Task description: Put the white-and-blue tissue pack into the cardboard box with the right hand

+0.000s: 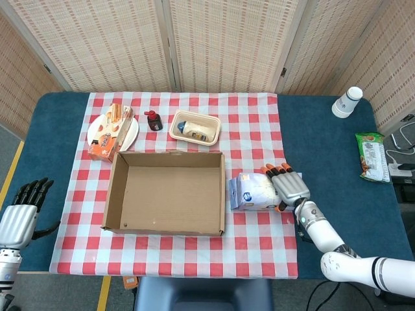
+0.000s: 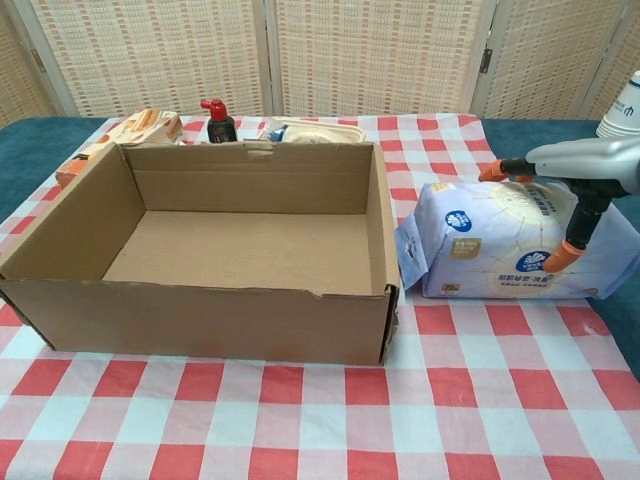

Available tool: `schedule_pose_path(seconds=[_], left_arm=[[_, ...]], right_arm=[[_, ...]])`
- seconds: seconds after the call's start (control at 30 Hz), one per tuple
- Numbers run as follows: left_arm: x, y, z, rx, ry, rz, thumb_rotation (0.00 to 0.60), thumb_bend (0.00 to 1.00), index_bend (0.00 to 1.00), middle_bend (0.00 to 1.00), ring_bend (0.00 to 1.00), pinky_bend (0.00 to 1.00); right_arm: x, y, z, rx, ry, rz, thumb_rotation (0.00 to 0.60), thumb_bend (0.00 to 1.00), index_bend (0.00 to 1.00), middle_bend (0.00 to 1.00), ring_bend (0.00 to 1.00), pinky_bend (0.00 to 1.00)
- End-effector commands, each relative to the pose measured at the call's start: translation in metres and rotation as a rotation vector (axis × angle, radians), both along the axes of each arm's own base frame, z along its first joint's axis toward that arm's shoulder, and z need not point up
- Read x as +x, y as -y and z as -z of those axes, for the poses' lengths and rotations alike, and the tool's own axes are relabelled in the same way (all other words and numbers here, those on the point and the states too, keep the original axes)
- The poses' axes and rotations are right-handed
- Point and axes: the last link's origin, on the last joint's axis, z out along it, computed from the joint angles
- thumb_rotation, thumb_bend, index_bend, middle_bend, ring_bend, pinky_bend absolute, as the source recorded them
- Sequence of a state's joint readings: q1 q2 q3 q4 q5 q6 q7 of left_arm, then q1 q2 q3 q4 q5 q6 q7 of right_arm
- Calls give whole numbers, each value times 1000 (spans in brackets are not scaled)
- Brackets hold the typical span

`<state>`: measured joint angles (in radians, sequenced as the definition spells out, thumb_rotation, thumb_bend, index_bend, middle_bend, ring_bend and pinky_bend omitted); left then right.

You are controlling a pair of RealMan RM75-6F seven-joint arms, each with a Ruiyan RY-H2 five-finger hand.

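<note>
The white-and-blue tissue pack (image 1: 253, 191) (image 2: 480, 245) lies on the checked cloth, just right of the open, empty cardboard box (image 1: 168, 194) (image 2: 200, 320). My right hand (image 1: 290, 186) (image 2: 580, 170) is open over the pack's right end: its orange-tipped fingers (image 2: 500, 168) lie over the top and the thumb is at the front face. The pack still rests on the table. My left hand (image 1: 23, 210) hangs off the table's left front corner, fingers apart and holding nothing; the chest view does not show it.
Behind the box stand a plate with an orange snack pack (image 1: 111, 133), a small dark bottle (image 1: 154, 120) and a beige tray (image 1: 194, 126). A paper cup (image 1: 347, 102) and a green snack bag (image 1: 371, 155) lie far right on the blue tabletop.
</note>
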<state>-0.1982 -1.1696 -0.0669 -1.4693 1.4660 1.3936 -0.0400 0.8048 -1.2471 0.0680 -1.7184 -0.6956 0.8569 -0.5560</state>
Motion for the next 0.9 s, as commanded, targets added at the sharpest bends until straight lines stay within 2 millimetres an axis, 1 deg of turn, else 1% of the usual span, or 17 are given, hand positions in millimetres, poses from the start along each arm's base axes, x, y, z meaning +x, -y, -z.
schedule_pose_path(seconds=[0.03, 0.47, 0.57, 0.7, 0.77, 0.9], left_arm=[[0, 0, 0, 0, 2, 0, 600, 196, 0, 0, 0, 65], [-1, 0, -3, 4, 14, -3, 600, 195, 0, 0, 0, 65], [-1, 0, -3, 3, 16, -3, 600, 195, 0, 0, 0, 65], [-1, -1, -3, 1, 16, -4, 600, 194, 0, 0, 0, 65], [-2, 0, -3, 2, 17, -5, 600, 194, 0, 0, 0, 66], [-1, 0, -3, 2, 17, -5, 600, 195, 0, 0, 0, 66]], right_arm=[[-1, 1, 3, 10, -5, 7, 600, 0, 0, 0, 0, 0], [-1, 4, 10, 4, -23, -16, 600, 0, 0, 0, 0, 8], [-2, 4, 11, -4, -31, -16, 600, 0, 5, 0, 0, 54], [-4, 4, 12, -16, -45, -15, 600, 0, 32, 4, 2, 154], [-5, 5, 12, -20, -49, -13, 600, 0, 41, 24, 22, 211], [-4, 5, 12, -27, -37, -11, 600, 0, 70, 72, 107, 346]])
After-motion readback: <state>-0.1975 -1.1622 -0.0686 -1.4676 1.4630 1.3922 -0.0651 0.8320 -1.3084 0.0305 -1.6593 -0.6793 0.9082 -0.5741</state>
